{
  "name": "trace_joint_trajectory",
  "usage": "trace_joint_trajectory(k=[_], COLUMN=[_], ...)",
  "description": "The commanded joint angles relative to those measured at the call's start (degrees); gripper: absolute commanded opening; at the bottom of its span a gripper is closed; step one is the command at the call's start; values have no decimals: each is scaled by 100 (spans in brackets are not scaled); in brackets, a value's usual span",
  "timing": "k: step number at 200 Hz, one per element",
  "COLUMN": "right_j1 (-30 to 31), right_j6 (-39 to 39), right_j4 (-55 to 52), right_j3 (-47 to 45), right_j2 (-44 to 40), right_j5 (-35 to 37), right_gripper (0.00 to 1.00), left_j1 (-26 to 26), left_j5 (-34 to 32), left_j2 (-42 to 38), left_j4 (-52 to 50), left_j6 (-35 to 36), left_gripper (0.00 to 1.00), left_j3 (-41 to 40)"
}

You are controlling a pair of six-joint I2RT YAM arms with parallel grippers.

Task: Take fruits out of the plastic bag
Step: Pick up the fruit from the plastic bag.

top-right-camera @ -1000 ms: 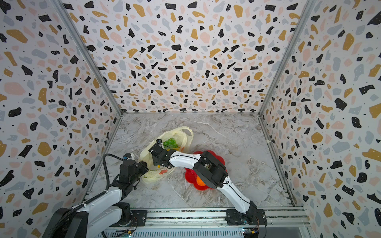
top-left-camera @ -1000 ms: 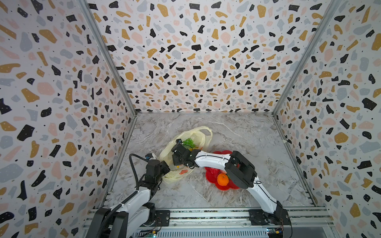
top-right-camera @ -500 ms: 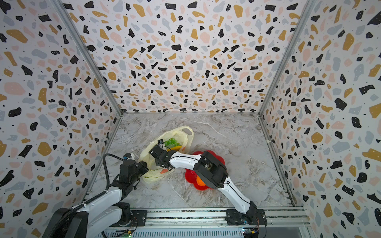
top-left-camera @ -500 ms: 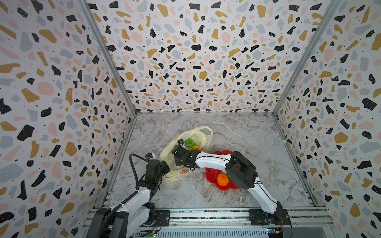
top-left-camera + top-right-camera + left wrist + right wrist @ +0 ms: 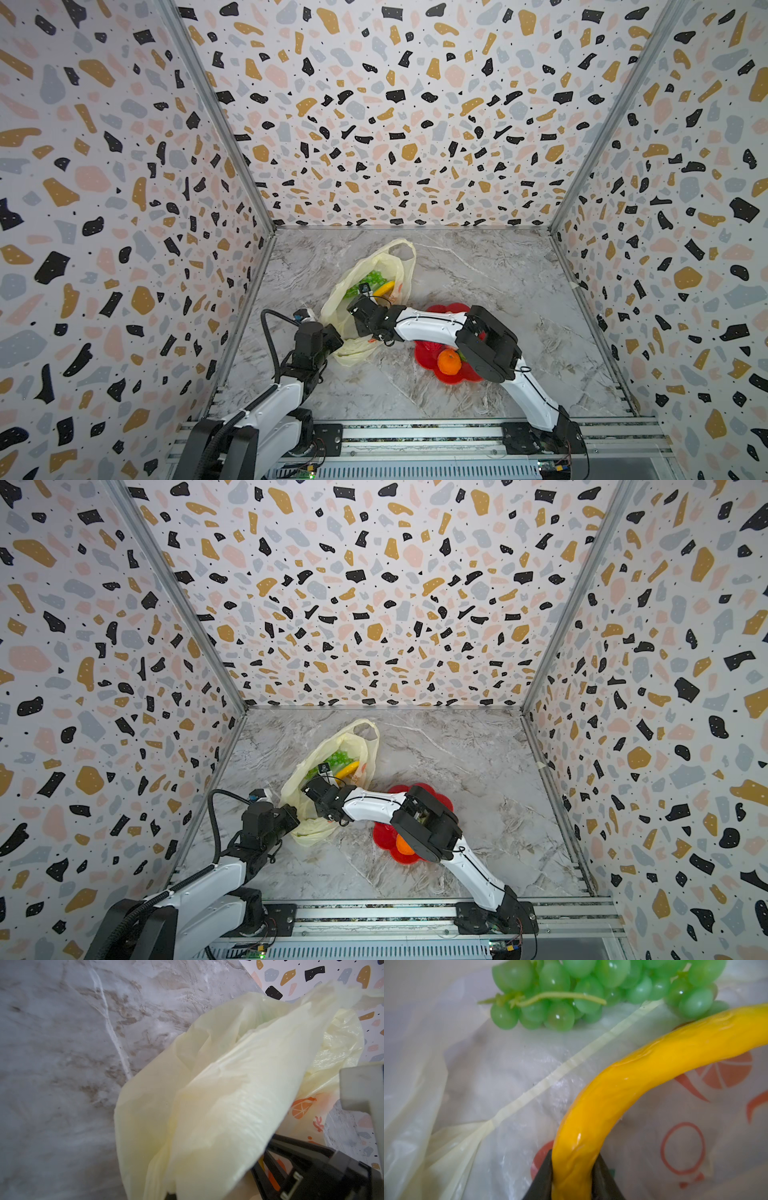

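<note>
Inside the plastic bag (image 5: 374,266), the right tool (image 5: 573,1172) pinches one end of the banana (image 5: 623,1084), with green grapes (image 5: 591,987) just beyond. At the bag's near edge the left tool (image 5: 336,334) is pressed together on the film. Beside the bag, an orange (image 5: 449,361) sits on the red plate (image 5: 424,353) on the counter (image 5: 519,270).

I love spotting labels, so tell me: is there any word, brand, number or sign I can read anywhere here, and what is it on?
No readable text anywhere.
plastic bag: only orange drawings, a citrus slice and a ring shaped like an "O"; no words.
small circuit boards near the arm bases: any markings are too small to read.
</note>
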Motion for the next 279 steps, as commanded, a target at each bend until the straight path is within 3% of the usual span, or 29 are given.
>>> trace_joint_trajectory(k=[1, 49, 102, 192, 235, 279], right_j1=[88, -2, 12, 337, 363, 359], right_j6=[-117, -30, -23, -196, -916, -1569], right_j4=[538, 795, 928, 979, 741, 254], right_j3=[-199, -392, -762, -3313, -4480, -5114], right_j2=[-810, -1039, -1549, -4102, -5298, -6168], right_j5=[-165, -544, -706, -415, -758, -966], right_gripper=[26, 25, 25, 25, 25, 26], left_j1=[-15, -150, -231, -234, -228, -230], left_j5=[-13, 288, 77, -163, -236, -317], left_j2=[-19, -19, 24, 137, 105, 113], left_j4=[137, 389, 244, 195, 170, 152], left_j6=[138, 364, 448, 519, 553, 580], left_gripper=[0, 0, 0, 0, 0, 0], left_j3=[129, 188, 267, 305, 313, 313])
